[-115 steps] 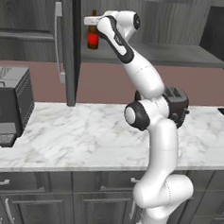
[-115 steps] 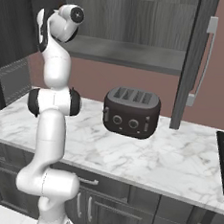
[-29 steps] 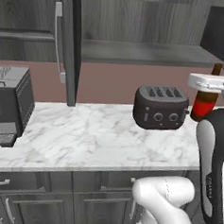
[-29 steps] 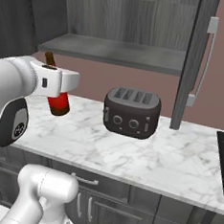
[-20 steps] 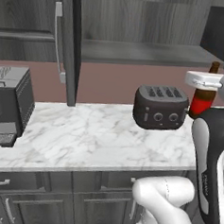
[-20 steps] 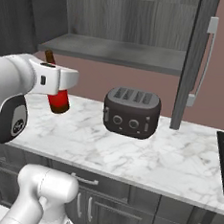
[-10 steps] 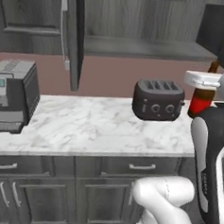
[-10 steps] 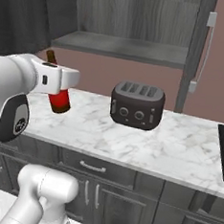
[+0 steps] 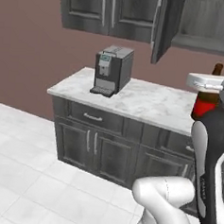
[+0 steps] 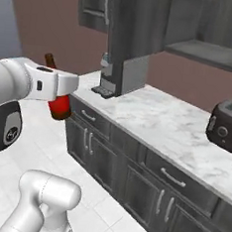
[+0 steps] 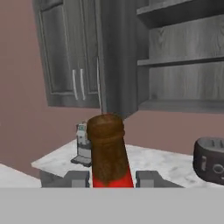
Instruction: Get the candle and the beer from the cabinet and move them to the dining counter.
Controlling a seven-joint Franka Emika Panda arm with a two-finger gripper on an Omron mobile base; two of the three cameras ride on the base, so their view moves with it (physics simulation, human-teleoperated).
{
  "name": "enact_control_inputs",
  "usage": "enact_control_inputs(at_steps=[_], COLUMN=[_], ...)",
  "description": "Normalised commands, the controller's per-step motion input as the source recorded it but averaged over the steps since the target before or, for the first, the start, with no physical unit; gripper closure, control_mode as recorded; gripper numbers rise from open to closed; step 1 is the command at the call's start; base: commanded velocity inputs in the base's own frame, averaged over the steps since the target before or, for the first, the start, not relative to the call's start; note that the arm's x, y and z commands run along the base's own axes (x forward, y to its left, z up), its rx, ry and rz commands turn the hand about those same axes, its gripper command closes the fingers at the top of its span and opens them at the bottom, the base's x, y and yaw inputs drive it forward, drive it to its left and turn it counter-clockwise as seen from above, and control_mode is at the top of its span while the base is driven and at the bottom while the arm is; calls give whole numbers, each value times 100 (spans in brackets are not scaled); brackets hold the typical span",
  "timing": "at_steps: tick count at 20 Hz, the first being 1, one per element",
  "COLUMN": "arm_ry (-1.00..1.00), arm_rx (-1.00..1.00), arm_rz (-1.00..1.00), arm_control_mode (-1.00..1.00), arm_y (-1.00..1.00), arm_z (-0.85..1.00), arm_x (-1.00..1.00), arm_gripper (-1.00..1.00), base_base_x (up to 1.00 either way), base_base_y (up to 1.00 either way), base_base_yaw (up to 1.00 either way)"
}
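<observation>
Views have swung left: base turning from the cabinet [image 9: 162, 22]. Gripper [image 10: 61, 99] stays clamped on the beer [image 10: 59, 104], frame left. Carry phase; candle pending.

A white grey-veined marble wall counter [image 9: 152, 100] on dark drawer units [image 9: 97, 143] carries 2 things. In the hand view, a dark coffee machine [image 11: 83, 148] stands on it just beyond the left finger [image 11: 75, 179], and a dark toaster [image 11: 211, 161] sits on it well off past the right finger [image 11: 148, 179]. Pale tiled floor [image 9: 29, 174] lies below the units.
</observation>
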Motion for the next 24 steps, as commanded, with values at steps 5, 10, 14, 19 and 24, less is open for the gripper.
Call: enact_control_inputs(at_steps=[5, 10, 14, 19, 24], arm_ry=[0, 0, 0, 0, 0], arm_rx=[0, 0, 0, 0, 0], arm_rz=[0, 0, 0, 0, 0], arm_control_mode=[100, 100, 100, 100, 100], arm_y=[0, 0, 0, 0, 0], arm_z=[0, 0, 0, 0, 0], arm_x=[0, 0, 0, 0, 0], arm_gripper=[100, 100, 100, 100, 100], base_base_x=[-14, -13, -5, 83, 100], base_base_y=[1, 0, 0, 0, 2], base_base_yaw=[100, 100, 100, 69, 25])
